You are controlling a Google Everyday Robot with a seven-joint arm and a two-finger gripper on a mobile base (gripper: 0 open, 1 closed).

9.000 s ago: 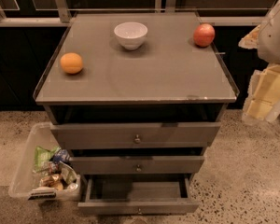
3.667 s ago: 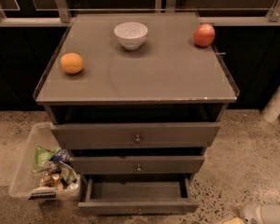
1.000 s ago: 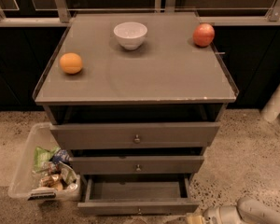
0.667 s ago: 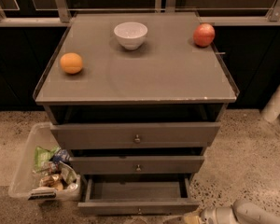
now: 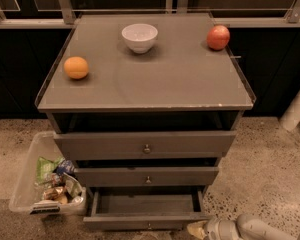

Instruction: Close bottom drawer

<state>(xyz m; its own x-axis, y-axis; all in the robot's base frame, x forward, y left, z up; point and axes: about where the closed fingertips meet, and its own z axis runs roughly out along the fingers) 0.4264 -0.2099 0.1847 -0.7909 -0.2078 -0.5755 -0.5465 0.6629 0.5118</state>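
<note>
Low in the frame, at the foot of a grey-brown cabinet [image 5: 180,84]: the bottom drawer [image 5: 145,204], pulled well out, bare inside showing from above, slim front with its small round knob [image 5: 149,226] near the lower edge of the view. Above it, the middle drawer [image 5: 147,176] and the top drawer [image 5: 146,145], each standing slightly proud of the carcass, each with a metal knob at centre. At the bottom right, just beside the right end of the open drawer's front: the gripper [image 5: 197,229], pale and yellowish at the tip, on a grey arm [image 5: 257,229] reaching in low from the right. Clenched, but impossible to tell whether touching the front. On the cabinet top: a white bowl [image 5: 139,37] toward the back, an orange [image 5: 76,67] at the left, a red apple [image 5: 218,37] at the back right corner. On the speckled floor [image 5: 270,169] left of the cabinet: a clear plastic bin [image 5: 26,184] of packaged snacks.
</note>
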